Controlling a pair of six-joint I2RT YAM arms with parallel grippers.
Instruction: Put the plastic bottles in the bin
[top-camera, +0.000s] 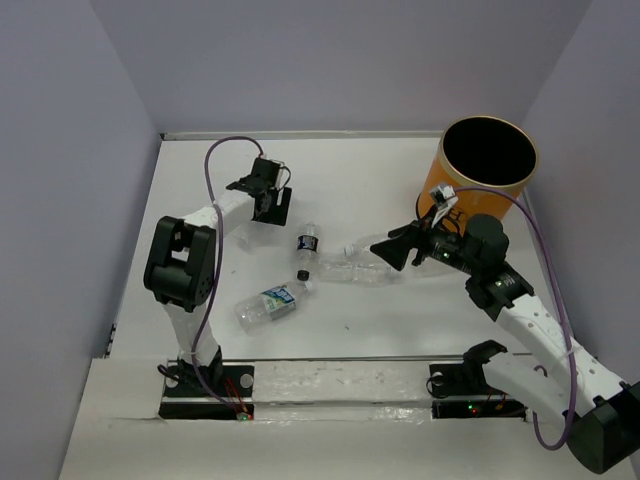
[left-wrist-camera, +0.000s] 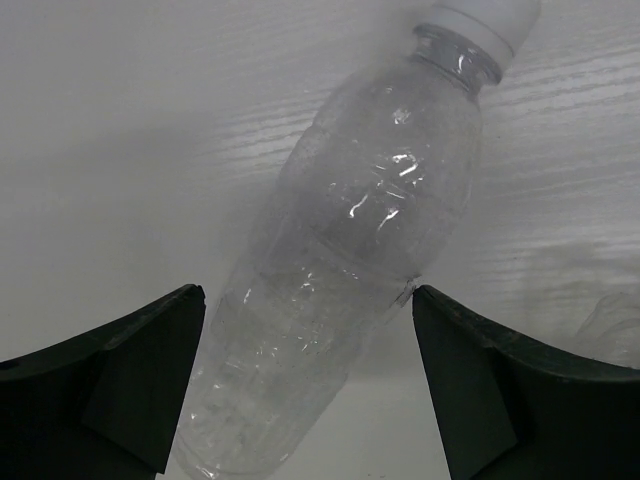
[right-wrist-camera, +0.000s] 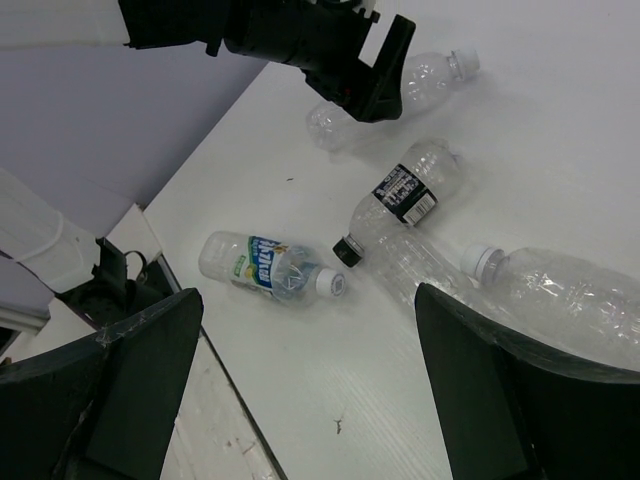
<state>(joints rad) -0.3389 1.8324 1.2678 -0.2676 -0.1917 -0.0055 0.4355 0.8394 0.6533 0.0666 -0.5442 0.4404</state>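
The orange bin (top-camera: 437, 178) stands at the back right. My left gripper (left-wrist-camera: 310, 385) is open, its jaws astride a clear white-capped bottle (left-wrist-camera: 360, 250) lying on the table; the bottle's edge touches the right finger (left-wrist-camera: 490, 390). In the top view that gripper (top-camera: 270, 203) is at the back left. My right gripper (top-camera: 396, 248) is open and empty, hovering beside two clear bottles (top-camera: 360, 265). A dark-labelled bottle (top-camera: 307, 244) and a blue-white-labelled bottle (top-camera: 270, 303) lie in the middle. The right wrist view shows these bottles (right-wrist-camera: 265, 268) (right-wrist-camera: 405, 195) (right-wrist-camera: 570, 295).
Lilac walls close the table at the back and on both sides. The arm bases and a taped strip (top-camera: 340, 385) run along the near edge. The right arm's purple cable (top-camera: 545, 250) loops beside the bin.
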